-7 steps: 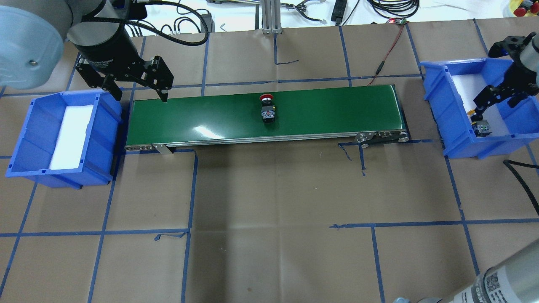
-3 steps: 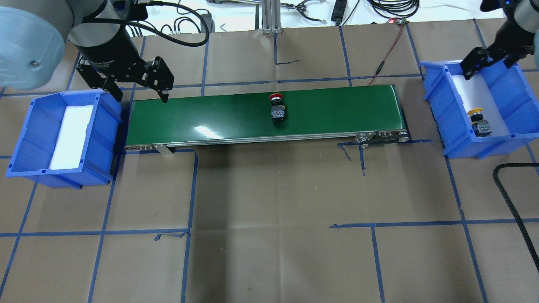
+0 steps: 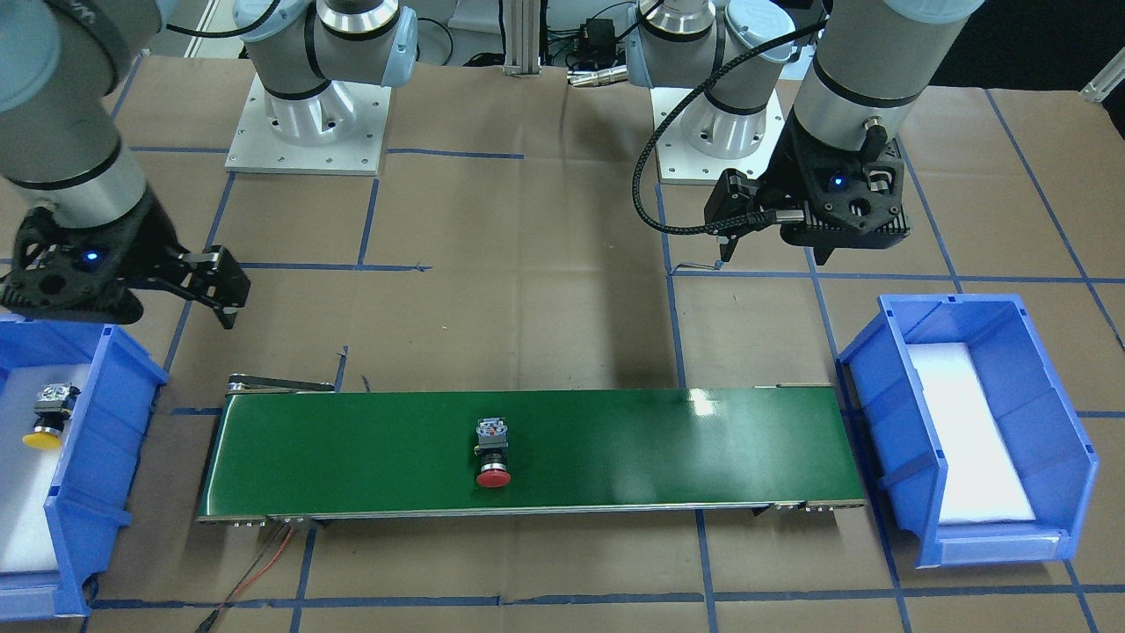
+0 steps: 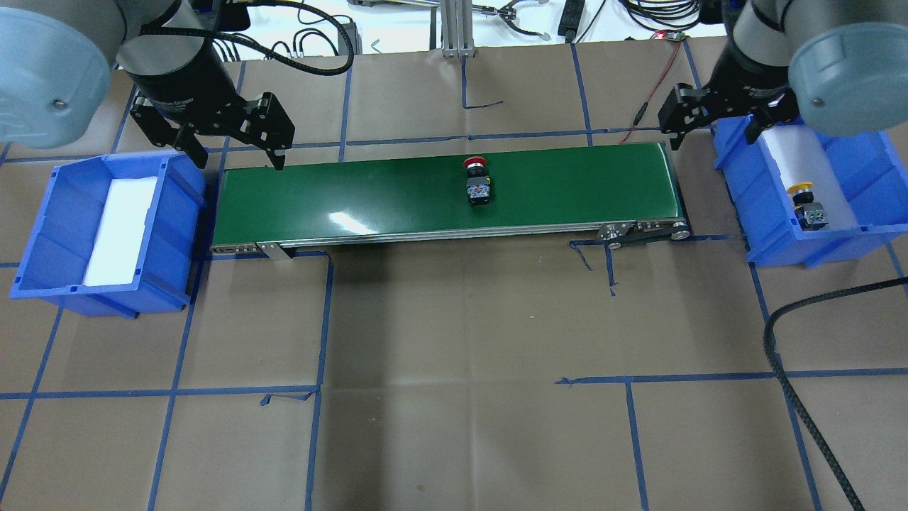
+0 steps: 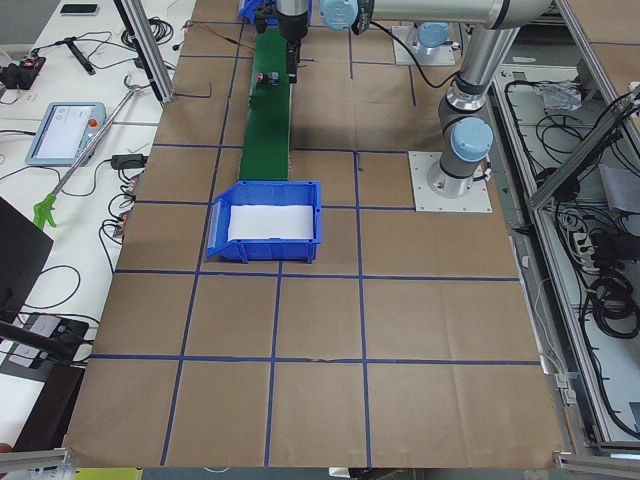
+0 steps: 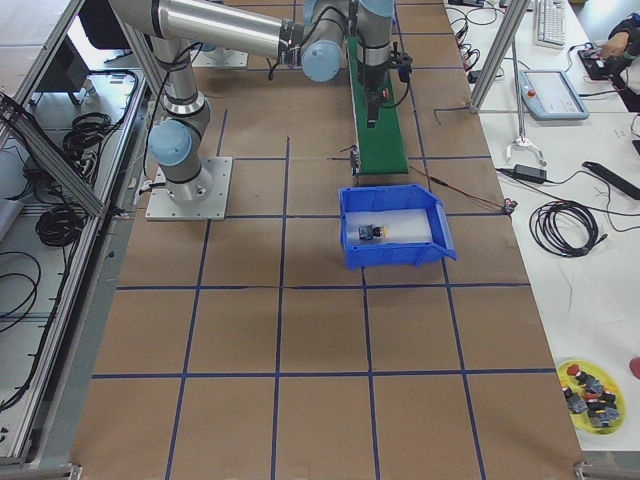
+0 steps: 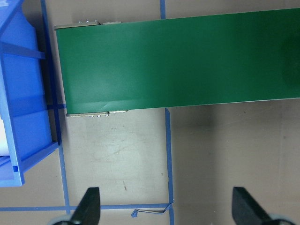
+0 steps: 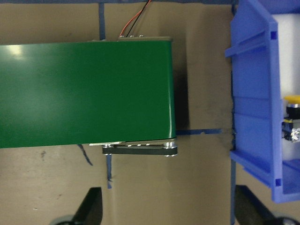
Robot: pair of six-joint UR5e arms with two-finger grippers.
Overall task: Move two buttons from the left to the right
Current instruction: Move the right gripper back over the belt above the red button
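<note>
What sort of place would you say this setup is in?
Probably a robotics lab test cell: two robot arms bolted to a paper-covered table taped into a grid, a small green conveyor between two blue bins, and a teach pendant lying alongside.

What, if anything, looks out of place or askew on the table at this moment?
Nothing serious. The red button lies on its side midway along the green conveyor, and the yellow button lies on its side in the right blue bin. A few blue tape ends curl up off the brown paper.
</note>
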